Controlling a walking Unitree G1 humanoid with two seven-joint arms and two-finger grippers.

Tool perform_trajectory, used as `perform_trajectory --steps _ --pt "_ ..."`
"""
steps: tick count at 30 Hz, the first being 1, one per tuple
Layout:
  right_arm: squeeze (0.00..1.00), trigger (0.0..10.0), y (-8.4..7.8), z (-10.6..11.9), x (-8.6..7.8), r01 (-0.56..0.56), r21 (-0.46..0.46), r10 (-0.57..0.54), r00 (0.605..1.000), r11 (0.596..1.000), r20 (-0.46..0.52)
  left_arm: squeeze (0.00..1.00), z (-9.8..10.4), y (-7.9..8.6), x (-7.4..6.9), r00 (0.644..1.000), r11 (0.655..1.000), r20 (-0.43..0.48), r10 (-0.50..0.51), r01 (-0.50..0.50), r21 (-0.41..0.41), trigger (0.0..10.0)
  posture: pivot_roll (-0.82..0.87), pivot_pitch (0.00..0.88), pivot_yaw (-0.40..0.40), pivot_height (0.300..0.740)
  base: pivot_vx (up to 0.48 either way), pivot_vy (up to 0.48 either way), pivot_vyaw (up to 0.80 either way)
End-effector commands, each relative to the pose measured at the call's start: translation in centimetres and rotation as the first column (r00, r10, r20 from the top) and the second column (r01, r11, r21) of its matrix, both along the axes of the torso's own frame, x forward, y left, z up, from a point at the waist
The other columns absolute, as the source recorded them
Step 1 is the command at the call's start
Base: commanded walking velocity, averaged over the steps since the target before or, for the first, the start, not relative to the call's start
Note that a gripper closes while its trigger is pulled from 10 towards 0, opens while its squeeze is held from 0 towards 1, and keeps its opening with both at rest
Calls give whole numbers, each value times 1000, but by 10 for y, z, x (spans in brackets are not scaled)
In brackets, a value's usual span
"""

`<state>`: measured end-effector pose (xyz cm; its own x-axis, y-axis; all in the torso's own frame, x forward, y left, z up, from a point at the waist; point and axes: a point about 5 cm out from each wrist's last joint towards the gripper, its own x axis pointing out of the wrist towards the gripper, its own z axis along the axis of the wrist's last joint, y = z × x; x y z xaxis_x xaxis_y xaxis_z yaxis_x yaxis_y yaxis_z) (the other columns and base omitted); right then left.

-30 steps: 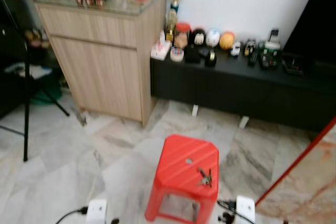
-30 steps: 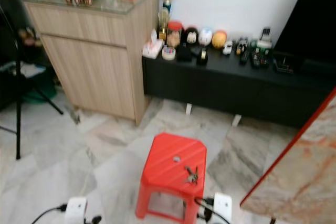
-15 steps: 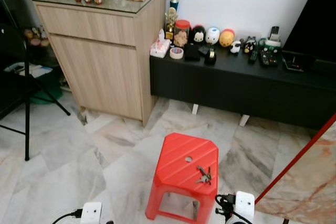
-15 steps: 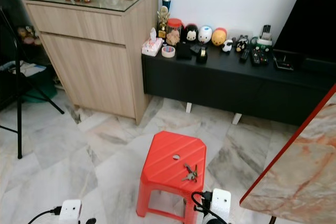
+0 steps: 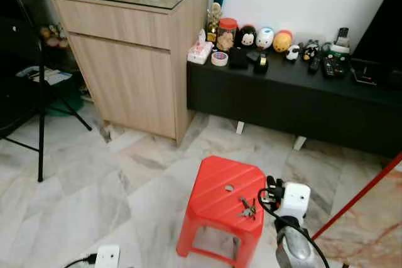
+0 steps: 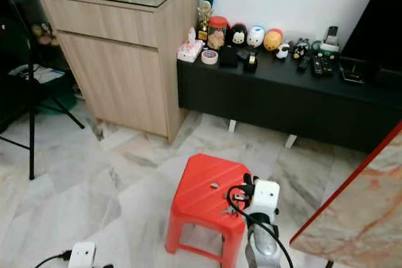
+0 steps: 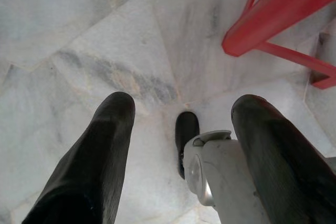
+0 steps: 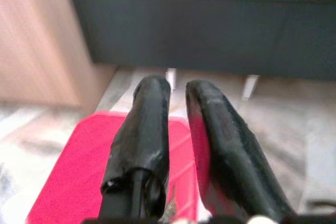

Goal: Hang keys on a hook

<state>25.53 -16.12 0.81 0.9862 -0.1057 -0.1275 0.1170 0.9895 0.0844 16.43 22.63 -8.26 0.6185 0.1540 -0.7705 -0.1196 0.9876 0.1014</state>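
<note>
A small bunch of keys (image 5: pixel 247 207) lies on the top of a red plastic stool (image 5: pixel 217 186), near its right side. My right arm's white wrist (image 5: pixel 293 198) is raised just right of the stool, close to the keys. In the right wrist view the right gripper (image 8: pixel 176 86) points over the red stool top (image 8: pixel 79 171), its black fingers (image 8: pixel 147 124) close together with nothing between them. The left gripper (image 7: pixel 184 103) hangs low over the marble floor beside a stool leg (image 7: pixel 273 14), fingers wide apart and empty.
A light wood cabinet (image 5: pixel 132 61) stands at the back left. A low black bench (image 5: pixel 295 95) with small figurines runs along the wall. A black folding chair (image 5: pixel 41 123) stands at the left. A marble table edge with a red rim (image 5: pixel 361 196) is at the right.
My right arm has risen into view beside the stool's right side. The keys lie where they were. The camera has shifted a little.
</note>
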Motion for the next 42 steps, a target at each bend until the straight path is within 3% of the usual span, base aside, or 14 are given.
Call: perform_trajectory --steps 1,4,8,9,10,17,33,34,42 --pt "0 10000 -2 2 -8 9 -15 -9 1000 1000 3 0 -2 0 -5 1000 1000 -12 12 -12 0 10000 64 0 -93 740 0 0 0" --pt "0 10000 -2 -1 -19 -13 -22 12 1000 1000 -11 0 -2 0 -5 1000 1000 -12 13 -13 1 10000 47 0 -84 740 0 0 0" --pt "27 10000 2 -3 -21 -59 -27 59 998 998 -21 0 -1 1 -3 1000 1000 -7 10 -10 3 10000 40 0 -79 740 0 0 0" --pt "996 10000 4 -2 -19 -71 -28 70 997 997 -18 0 0 1 -1 1000 1000 -2 12 -12 4 10000 41 0 -81 740 0 0 0" --pt "1000 10000 4 0 -16 -76 -24 76 997 997 -17 0 0 2 0 1000 1000 1 14 -14 5 10000 42 0 -84 740 0 0 0" --pt "1000 10000 -1 15 0 -24 -13 24 1000 1000 5 0 1 1 3 1000 1000 1 12 -12 9 10000 52 0 -86 740 0 0 0" --pt "1000 10000 6 15 -1 -18 9 18 1000 1000 -22 0 -1 2 -1 1000 1000 -20 20 -20 9 10000 50 0 -83 740 0 0 0" --pt "0 10000 8 14 0 -23 9 23 999 1000 -26 0 -1 2 -1 1000 1000 -21 20 -20 8 10000 50 0 -83 740 0 0 0" --pt "0 10000 9 13 2 -35 5 35 998 999 -46 0 -3 4 -5 999 999 -42 34 -33 7 10000 56 2 -83 740 0 0 0"
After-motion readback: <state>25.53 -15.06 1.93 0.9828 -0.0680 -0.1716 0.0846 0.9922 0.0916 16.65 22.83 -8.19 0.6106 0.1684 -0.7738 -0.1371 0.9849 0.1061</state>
